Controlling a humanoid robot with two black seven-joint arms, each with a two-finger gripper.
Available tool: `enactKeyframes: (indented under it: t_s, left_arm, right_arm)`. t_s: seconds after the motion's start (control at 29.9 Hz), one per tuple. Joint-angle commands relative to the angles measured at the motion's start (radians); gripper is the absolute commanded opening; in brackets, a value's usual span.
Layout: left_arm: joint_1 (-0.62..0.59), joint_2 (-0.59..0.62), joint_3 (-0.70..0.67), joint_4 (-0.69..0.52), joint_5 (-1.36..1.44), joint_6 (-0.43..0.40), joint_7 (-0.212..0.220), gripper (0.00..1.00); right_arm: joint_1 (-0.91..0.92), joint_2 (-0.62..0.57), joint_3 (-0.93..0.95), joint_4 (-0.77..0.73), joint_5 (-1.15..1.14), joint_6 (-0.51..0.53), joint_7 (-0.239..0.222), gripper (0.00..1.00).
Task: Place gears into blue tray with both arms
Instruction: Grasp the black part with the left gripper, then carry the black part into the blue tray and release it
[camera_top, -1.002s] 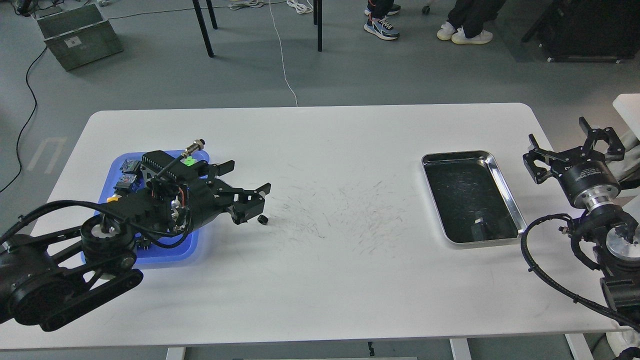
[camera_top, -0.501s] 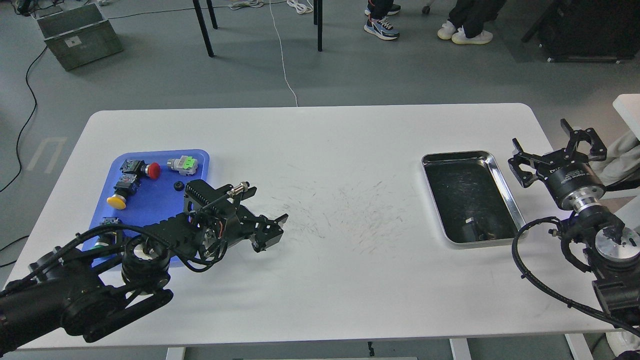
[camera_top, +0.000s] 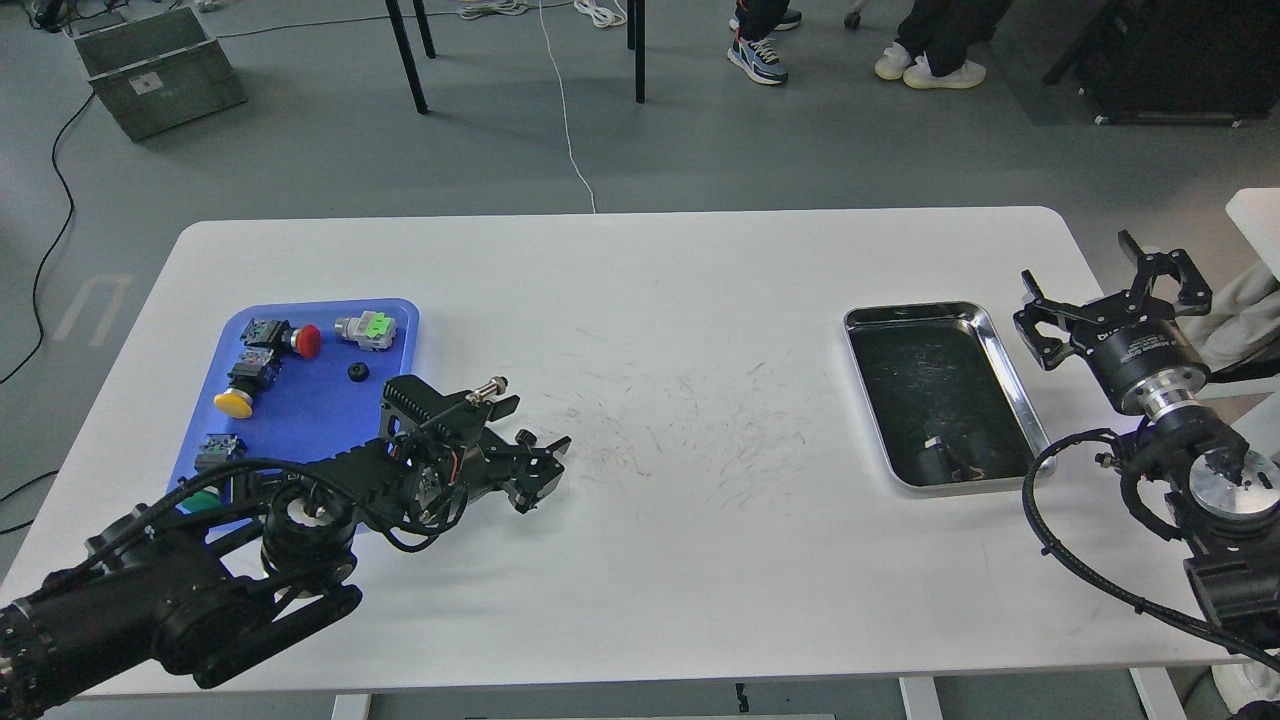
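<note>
Black and claw-like, the left gripper (camera_top: 535, 470) sat low over the white table (camera_top: 680, 560) in the lower left of the frame, just right of the blue tray (camera_top: 300, 400); its fingers were dark and stood apart, though I could not tell whether anything sat between them. One gear (camera_top: 357, 372), a tiny black round piece, lay inside the blue tray toward its upper right part, below a grey part with a green top (camera_top: 366, 328). A red-capped button (camera_top: 290, 338), a yellow-capped button (camera_top: 238, 392) and a green-capped one (camera_top: 205, 492) also lay in that tray, along its left side. At the right edge of the frame the right gripper (camera_top: 1110, 300) was raised beside the shiny steel tray (camera_top: 1010, 385), fingers spread wide and holding nothing. Some small dark reflections showed in the lower end of the steel tray, which was empty.
</note>
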Motion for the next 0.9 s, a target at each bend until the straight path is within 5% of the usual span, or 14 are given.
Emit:
enactKeyframes:
  t_s: [0.0, 0.23, 0.5, 0.87]
  left_arm:
    - [0.010, -0.003, 0.000, 0.012, 0.000, -0.002, 0.000, 0.64]
    - [0.015, -0.001, 0.000, 0.015, 0.000, -0.018, 0.000, 0.51]
    - [0.027, -0.001, -0.002, 0.014, 0.000, -0.041, 0.000, 0.09]
    - [-0.016, 0.066, -0.022, -0.043, 0.000, -0.039, 0.006, 0.07]
  right_arm:
    - [0.000, 0.000, -0.001, 0.001, 0.000, 0.000, 0.000, 0.94]
    - [-0.001, -0.002, -0.001, 0.001, 0.000, 0.000, 0.000, 0.94]
    - [-0.001, -0.006, -0.001, 0.002, 0.000, 0.000, 0.000, 0.94]
    - [0.005, -0.006, -0.001, 0.016, 0.000, -0.005, 0.000, 0.94]
